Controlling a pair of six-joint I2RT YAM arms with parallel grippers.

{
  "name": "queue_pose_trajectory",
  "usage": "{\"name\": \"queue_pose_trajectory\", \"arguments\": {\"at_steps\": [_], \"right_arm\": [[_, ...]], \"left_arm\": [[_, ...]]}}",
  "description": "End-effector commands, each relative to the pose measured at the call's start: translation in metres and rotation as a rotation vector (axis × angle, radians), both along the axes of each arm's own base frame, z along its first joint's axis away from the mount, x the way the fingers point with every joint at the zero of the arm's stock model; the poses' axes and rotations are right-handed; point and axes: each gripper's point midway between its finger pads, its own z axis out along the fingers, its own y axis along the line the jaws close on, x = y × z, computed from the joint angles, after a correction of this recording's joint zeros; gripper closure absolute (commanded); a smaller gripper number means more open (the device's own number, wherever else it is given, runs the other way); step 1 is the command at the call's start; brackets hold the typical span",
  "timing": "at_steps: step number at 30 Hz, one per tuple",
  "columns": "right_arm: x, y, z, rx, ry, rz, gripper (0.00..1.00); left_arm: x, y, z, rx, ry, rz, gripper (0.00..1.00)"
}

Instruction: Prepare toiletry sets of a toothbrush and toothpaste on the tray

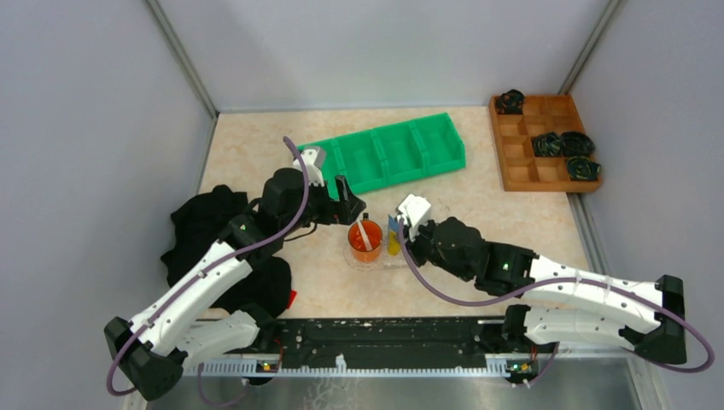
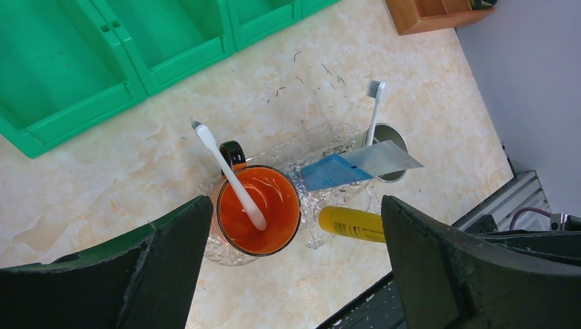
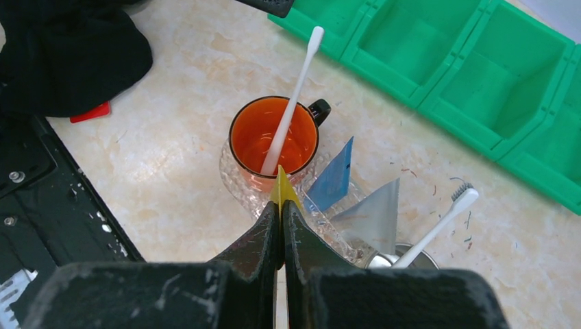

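Observation:
The clear tray holds an orange cup with a white toothbrush leaning in it. A blue toothpaste and a grey-white toothpaste stand further along the tray. A second toothbrush stands in a metal cup at the tray's far end. My right gripper is shut on the flat end of the yellow toothpaste, just at the tray's near edge beside the orange cup. My left gripper hangs wide open above the cup, holding nothing.
A green compartmented bin lies behind the tray. A brown wooden box with black bundles sits at the back right. A black cloth with a red piece lies to the left, under the left arm.

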Motion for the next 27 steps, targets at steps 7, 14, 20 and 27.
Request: {"name": "queue_pose_trajectory", "arguments": {"at_steps": [7, 14, 20, 27], "right_arm": [[0.001, 0.012, 0.005, 0.051, -0.013, 0.004, 1.00], [0.002, 0.011, -0.001, 0.041, -0.015, -0.005, 1.00], [0.004, 0.012, -0.015, 0.018, -0.010, -0.012, 1.00], [0.007, 0.013, -0.025, 0.004, -0.013, -0.026, 1.00]], "left_arm": [[-0.001, 0.000, 0.006, -0.024, -0.018, -0.006, 0.01], [0.000, 0.000, 0.006, -0.025, -0.019, -0.008, 0.01], [-0.001, 0.000, 0.007, -0.026, -0.021, -0.008, 0.01], [-0.002, 0.001, 0.007, -0.027, -0.024, -0.008, 0.01]]}}
